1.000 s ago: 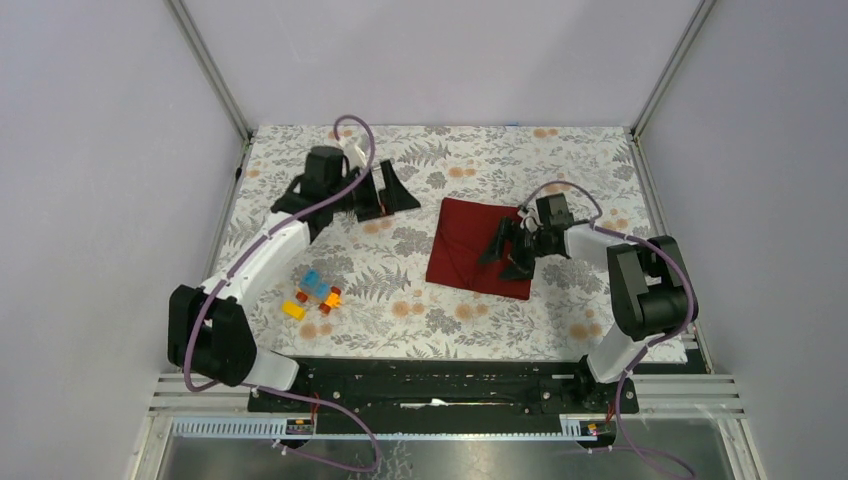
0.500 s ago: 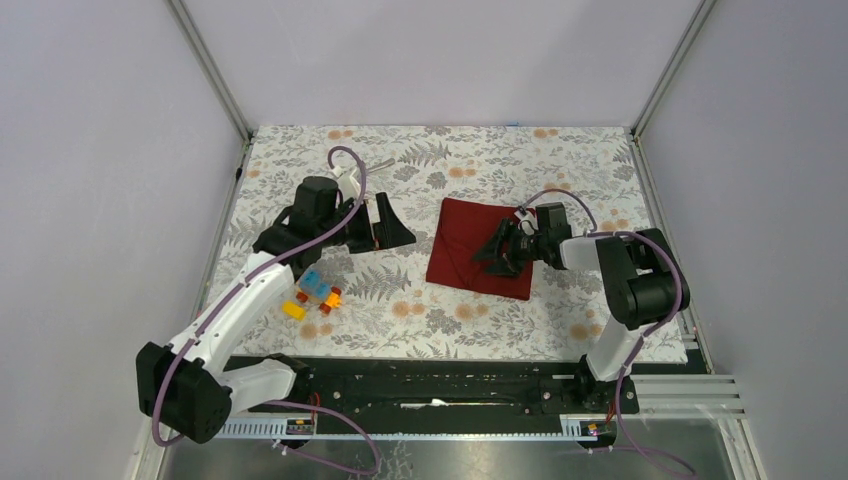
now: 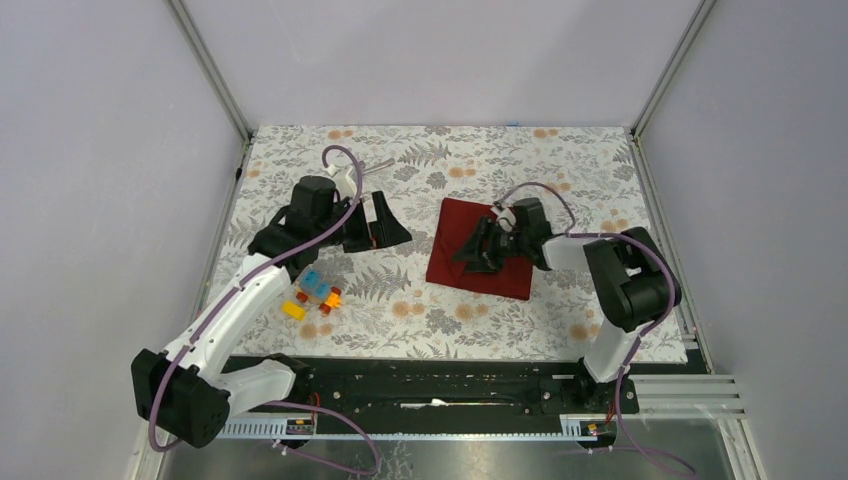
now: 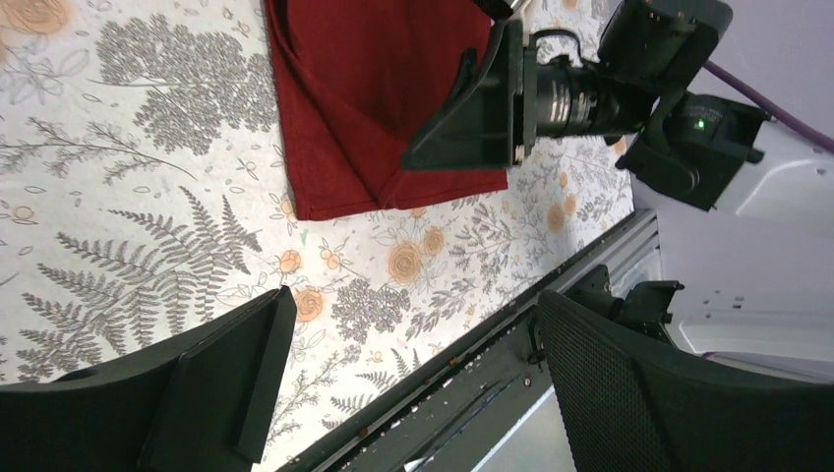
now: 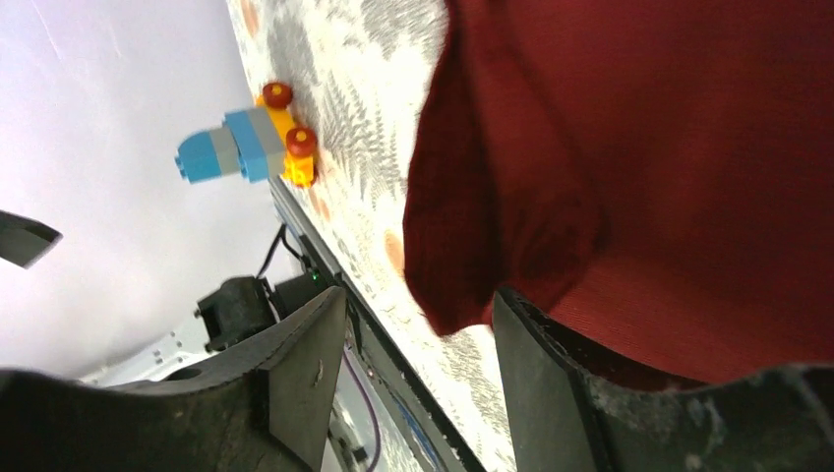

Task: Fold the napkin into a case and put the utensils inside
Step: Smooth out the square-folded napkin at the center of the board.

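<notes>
The dark red napkin (image 3: 500, 268) lies flat right of the table's middle, with a creased ridge running down its left part. My right gripper (image 3: 472, 252) is low over its left part, jaws partly narrowed but open. In the right wrist view (image 5: 418, 305), the fingers hover above the cloth (image 5: 688, 147) and a raised fold bulges just above the gap. My left gripper (image 3: 388, 226) hovers wide open (image 4: 413, 305) to the left of the napkin, holding nothing. A slim silvery piece (image 3: 380, 164) lies behind the left arm; I cannot tell whether it is one of the utensils.
Small colourful toy blocks (image 3: 315, 292) sit at the front left, also seen in the right wrist view (image 5: 251, 143). The black base rail (image 3: 440, 380) runs along the near edge. Grey walls and metal posts enclose the floral table (image 3: 560, 160).
My right gripper slid left across the napkin and its jaws narrowed. The left arm drew back from the far left toward the near side, its gripper still wide open.
</notes>
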Controlling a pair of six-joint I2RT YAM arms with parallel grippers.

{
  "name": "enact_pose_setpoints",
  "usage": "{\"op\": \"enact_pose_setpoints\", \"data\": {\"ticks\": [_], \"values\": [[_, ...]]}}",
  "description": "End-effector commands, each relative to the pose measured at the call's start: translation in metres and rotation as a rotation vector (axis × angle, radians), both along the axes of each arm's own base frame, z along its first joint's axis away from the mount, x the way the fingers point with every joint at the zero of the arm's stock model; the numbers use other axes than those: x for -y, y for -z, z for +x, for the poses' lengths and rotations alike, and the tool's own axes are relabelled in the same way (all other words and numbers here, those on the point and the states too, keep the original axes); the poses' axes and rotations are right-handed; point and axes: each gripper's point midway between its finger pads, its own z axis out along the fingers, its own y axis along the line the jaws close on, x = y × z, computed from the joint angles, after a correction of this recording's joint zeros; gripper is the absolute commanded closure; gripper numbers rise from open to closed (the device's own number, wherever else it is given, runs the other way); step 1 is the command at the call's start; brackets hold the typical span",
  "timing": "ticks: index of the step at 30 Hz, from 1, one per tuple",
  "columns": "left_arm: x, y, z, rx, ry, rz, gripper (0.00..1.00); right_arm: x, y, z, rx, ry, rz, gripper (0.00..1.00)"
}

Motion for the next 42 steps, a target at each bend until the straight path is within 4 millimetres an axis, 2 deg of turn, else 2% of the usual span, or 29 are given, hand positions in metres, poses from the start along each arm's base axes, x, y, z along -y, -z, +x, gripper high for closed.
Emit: {"op": "enact_pose_setpoints", "data": {"ticks": [1,2,4,7,10,13,15,19,22,26,31,34,37,40,42], "values": [[-0.012,-0.023,0.008,0.111,-0.062,0.016,0.01,-0.058,-0.032,-0.006,0.122,-0.112,0.005,0.36],[-0.014,-0.021,0.009,0.110,-0.078,0.024,0.01,-0.070,-0.031,-0.015,0.124,-0.144,-0.011,0.34],[-0.020,-0.010,0.010,0.098,-0.109,0.051,0.01,-0.073,-0.030,-0.018,0.130,-0.158,-0.031,0.27],[-0.024,0.008,0.013,0.064,-0.139,0.080,0.01,-0.057,-0.050,-0.010,0.200,-0.126,-0.051,0.18],[-0.012,0.028,0.015,-0.009,-0.095,0.066,0.01,-0.025,-0.063,-0.002,0.232,-0.075,-0.132,0.14],[0.010,0.048,0.019,-0.082,-0.038,0.069,0.05,0.019,-0.057,-0.007,0.184,-0.017,-0.235,0.22],[0.024,0.055,0.024,-0.079,-0.017,0.097,0.06,0.030,-0.053,-0.007,0.176,0.010,-0.234,0.24],[0.048,0.070,0.026,-0.123,0.021,0.129,0.13,0.029,-0.032,-0.009,0.093,0.027,-0.181,0.23],[0.056,0.064,0.022,-0.092,0.023,0.102,0.13,0.031,-0.017,-0.004,0.052,0.103,-0.143,0.21],[0.048,0.069,0.013,-0.092,0.014,0.113,0.09,0.023,-0.004,-0.005,0.005,0.091,-0.079,0.21],[0.040,0.067,0.004,-0.079,0.001,0.108,0.09,0.007,0.001,-0.002,0.008,0.070,-0.017,0.33],[0.036,0.062,0.002,-0.061,-0.012,0.107,0.09,-0.016,0.002,0.001,0.016,0.031,-0.009,0.36],[0.027,0.057,0.004,-0.035,-0.048,0.129,0.09,-0.051,-0.003,0.003,0.048,-0.036,-0.006,0.38],[0.012,0.053,0.007,-0.002,-0.115,0.167,0.08,-0.086,-0.014,0.001,0.118,-0.121,-0.034,0.36],[0.004,0.052,0.009,0.017,-0.155,0.179,0.07,-0.099,-0.023,-0.003,0.155,-0.175,-0.044,0.32]]}}
